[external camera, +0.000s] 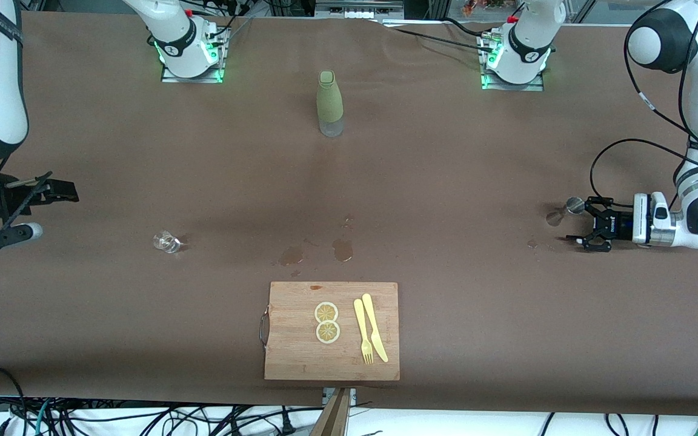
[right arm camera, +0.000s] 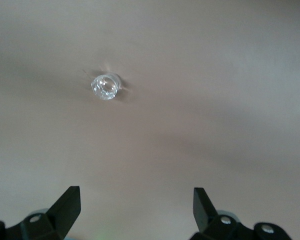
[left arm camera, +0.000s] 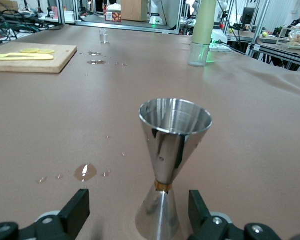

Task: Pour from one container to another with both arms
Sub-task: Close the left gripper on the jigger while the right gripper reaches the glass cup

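Note:
The silver hourglass jigger (external camera: 574, 206) (left arm camera: 172, 145) stands upright on the brown table at the left arm's end. My left gripper (external camera: 580, 223) (left arm camera: 139, 202) sits low at the table, open. The jigger's lower cone stands between its fingers, closer to one finger, with a gap on each side. The small clear glass (external camera: 167, 242) (right arm camera: 106, 86) (left arm camera: 104, 36) stands toward the right arm's end. My right gripper (external camera: 49, 211) (right arm camera: 135, 197) hangs open and empty above the table, short of the glass.
A tall olive-green bottle (external camera: 329, 103) (left arm camera: 204, 25) stands mid-table near the arm bases. A wooden cutting board (external camera: 300, 357) (left arm camera: 35, 57) with two lemon slices, a yellow fork and a knife lies at the near edge. Wet spots (external camera: 343, 249) mark the cloth beside it.

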